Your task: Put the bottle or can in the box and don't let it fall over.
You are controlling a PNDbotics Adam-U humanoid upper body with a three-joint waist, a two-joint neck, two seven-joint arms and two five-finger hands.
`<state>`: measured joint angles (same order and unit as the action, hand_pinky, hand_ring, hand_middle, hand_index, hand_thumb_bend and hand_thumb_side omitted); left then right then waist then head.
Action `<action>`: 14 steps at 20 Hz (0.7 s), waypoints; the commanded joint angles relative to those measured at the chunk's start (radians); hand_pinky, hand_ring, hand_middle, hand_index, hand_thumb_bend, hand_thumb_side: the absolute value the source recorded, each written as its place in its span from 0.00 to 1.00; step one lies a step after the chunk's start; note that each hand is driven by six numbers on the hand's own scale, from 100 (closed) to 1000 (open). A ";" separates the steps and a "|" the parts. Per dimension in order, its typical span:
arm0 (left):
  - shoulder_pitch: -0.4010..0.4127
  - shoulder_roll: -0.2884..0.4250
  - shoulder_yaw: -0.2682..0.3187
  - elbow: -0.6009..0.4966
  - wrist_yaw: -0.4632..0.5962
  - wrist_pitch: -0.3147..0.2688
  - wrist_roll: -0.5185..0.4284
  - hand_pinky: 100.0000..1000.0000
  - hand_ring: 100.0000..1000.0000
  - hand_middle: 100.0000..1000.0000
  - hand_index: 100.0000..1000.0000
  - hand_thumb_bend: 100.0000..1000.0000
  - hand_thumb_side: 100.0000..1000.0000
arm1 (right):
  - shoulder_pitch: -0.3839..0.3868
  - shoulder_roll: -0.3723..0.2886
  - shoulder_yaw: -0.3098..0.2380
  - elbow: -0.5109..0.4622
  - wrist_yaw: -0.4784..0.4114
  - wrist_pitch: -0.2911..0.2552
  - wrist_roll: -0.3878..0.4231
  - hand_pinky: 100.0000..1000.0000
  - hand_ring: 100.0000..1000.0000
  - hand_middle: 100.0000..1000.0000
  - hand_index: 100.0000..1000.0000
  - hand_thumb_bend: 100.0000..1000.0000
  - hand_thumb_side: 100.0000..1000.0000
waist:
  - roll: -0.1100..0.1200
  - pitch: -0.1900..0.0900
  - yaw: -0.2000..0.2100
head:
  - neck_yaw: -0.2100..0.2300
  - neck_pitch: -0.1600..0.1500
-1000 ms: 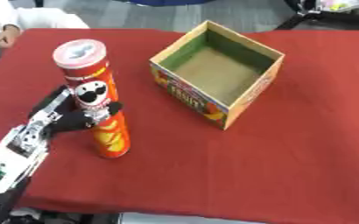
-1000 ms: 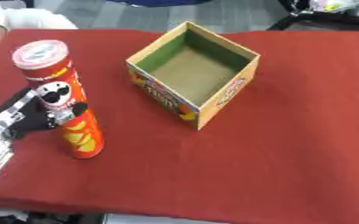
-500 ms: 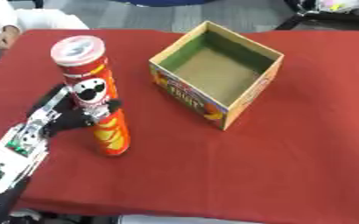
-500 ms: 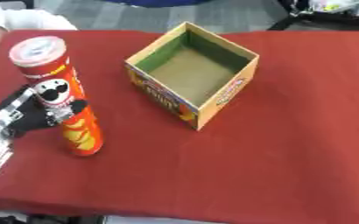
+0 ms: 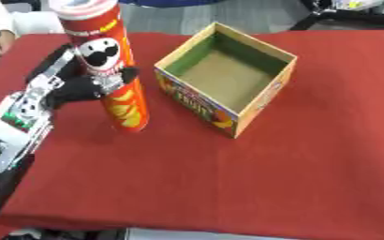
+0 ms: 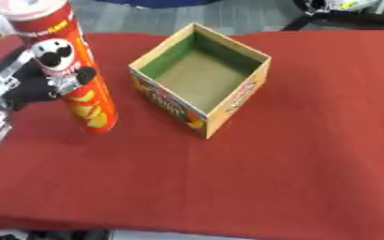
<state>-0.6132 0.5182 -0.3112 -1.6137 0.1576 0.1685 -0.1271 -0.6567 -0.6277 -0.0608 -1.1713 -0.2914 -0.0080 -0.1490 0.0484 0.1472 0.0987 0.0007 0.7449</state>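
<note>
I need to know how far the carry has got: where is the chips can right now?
In the left eye view the chips can is upright at the left of the red table, held in the left hand, left of the open box and not yet in it.

Tall red chip can (image 5: 109, 70) stood near-upright within the left hand (image 5: 72, 86) grasp. Open cardboard box (image 5: 228, 77) sat right of it, apart.

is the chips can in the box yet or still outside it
Outside. The chips can stands upright left of the empty box, with the left hand curled round it.
</note>
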 commanded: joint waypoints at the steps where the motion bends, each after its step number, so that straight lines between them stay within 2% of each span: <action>1: -0.068 0.000 -0.007 0.012 0.005 0.016 -0.012 0.79 0.68 0.45 0.60 0.27 0.30 | -0.021 -0.023 -0.005 -0.007 0.007 -0.001 0.004 0.86 0.73 0.80 0.86 0.00 0.91 | -0.001 -0.024 -0.002 | -0.005 -0.003; 6: -0.182 -0.063 -0.021 0.084 -0.023 0.025 -0.031 0.79 0.68 0.45 0.60 0.27 0.31 | -0.028 -0.019 -0.002 -0.007 0.009 0.000 0.008 0.86 0.74 0.80 0.86 0.00 0.91 | 0.001 -0.025 -0.009 | -0.007 -0.003; 14: -0.337 -0.169 0.012 0.221 -0.083 -0.005 -0.008 0.79 0.67 0.45 0.60 0.27 0.31 | -0.047 -0.009 0.006 -0.008 0.014 0.002 0.016 0.86 0.74 0.80 0.86 0.00 0.90 | 0.004 -0.019 -0.028 | 0.000 -0.017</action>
<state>-0.9227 0.3496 -0.3189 -1.4005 0.0854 0.1734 -0.1390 -0.6820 -0.6187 -0.0536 -1.1691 -0.2848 -0.0043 -0.1363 0.0545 0.1451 0.0691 -0.0014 0.7414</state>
